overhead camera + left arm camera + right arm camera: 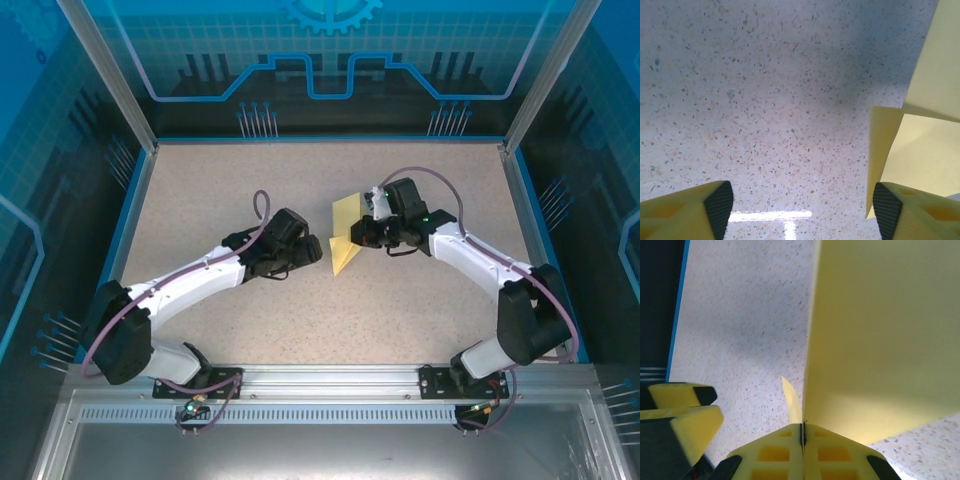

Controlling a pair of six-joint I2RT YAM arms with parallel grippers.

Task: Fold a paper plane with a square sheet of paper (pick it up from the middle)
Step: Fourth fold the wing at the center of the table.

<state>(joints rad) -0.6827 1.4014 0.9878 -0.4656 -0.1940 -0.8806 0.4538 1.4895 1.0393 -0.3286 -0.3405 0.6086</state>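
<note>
Mid-fold: the right hand point(802, 436) is clamped on the partly folded paper point(880, 340), which rises ahead of it. The left hand point(802, 205), spread apart, probably must next pinch the paper at its right.

My pale yellow sheet of paper point(346, 238) is partly folded into overlapping flaps, tapering to a point toward me, one edge pinched in my right claw point(802, 434) above mid-surface point(200, 200).
</note>
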